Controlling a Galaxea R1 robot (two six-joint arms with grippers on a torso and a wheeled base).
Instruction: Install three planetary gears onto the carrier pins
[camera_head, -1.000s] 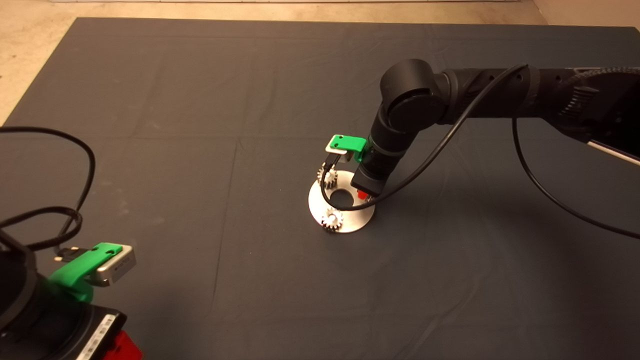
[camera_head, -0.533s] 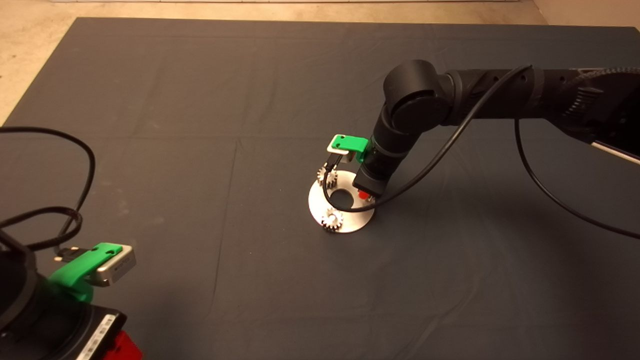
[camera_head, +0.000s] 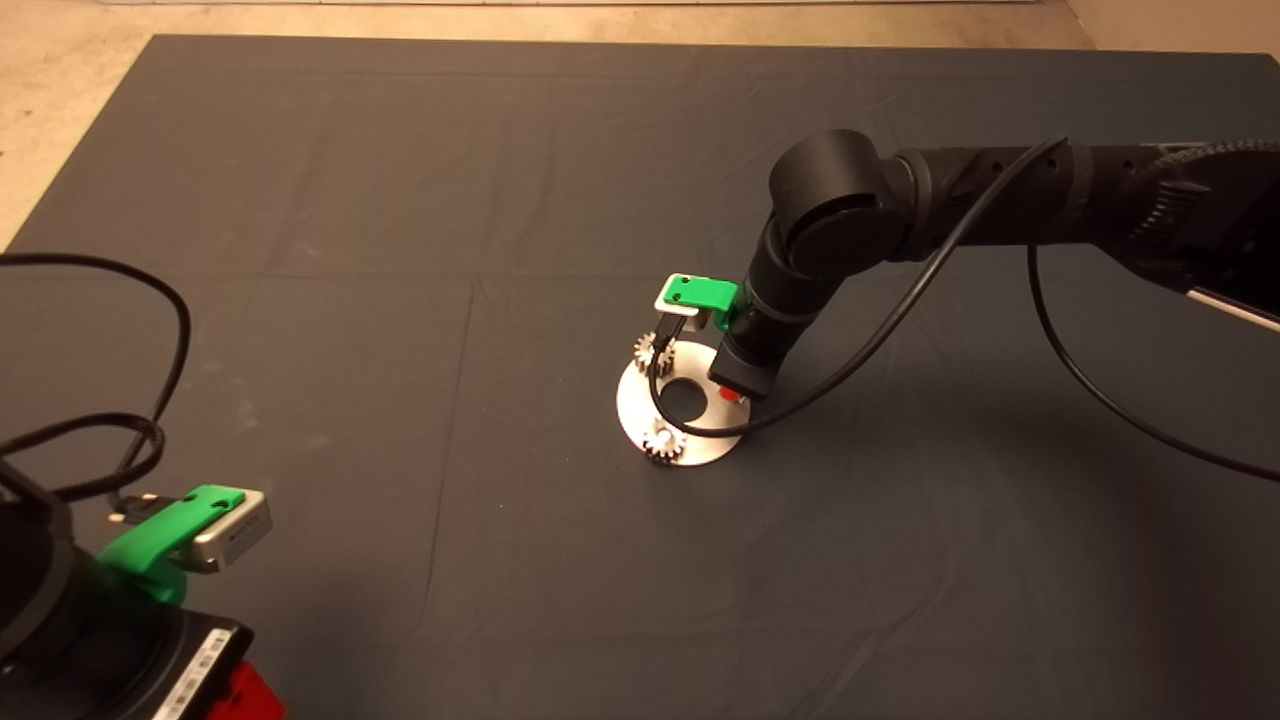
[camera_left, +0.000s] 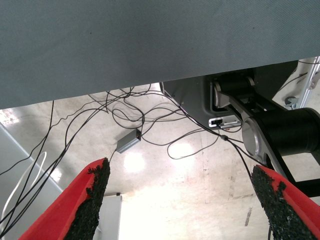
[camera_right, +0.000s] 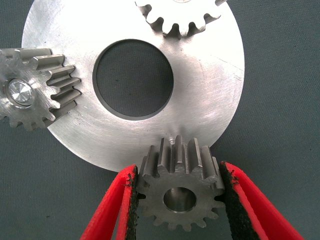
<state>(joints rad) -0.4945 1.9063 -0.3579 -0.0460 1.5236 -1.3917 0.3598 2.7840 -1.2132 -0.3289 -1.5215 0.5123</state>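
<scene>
The shiny round disc (camera_right: 210, 90) lies on the dark mat (camera_head: 400, 300). Two planetary gears sit on carrier pins: one (camera_right: 35, 87) with its pin top (camera_right: 19, 93) showing in the bore, the other (camera_right: 182, 15) at the disc's opposite edge. My right gripper (camera_right: 179, 170) is shut on a third gear (camera_right: 180, 192), held flat just above the disc's rim. The pin under it is almost hidden. In the head view the right gripper (camera_head: 733, 395) stands over the disc's (camera_head: 700, 440) right edge. The left gripper (camera_left: 185, 200) is parked at the lower left, open.
A black cable (camera_head: 850, 340) loops from the right arm down past the disc. The left wrist view shows the mat's edge (camera_left: 150, 45) and a floor with loose cables (camera_left: 130, 142). Bare mat surrounds the disc.
The right arm has crept slightly rightward, carrying the gear over the disc's edge. The left arm, the disc and the two seated gears have not moved.
</scene>
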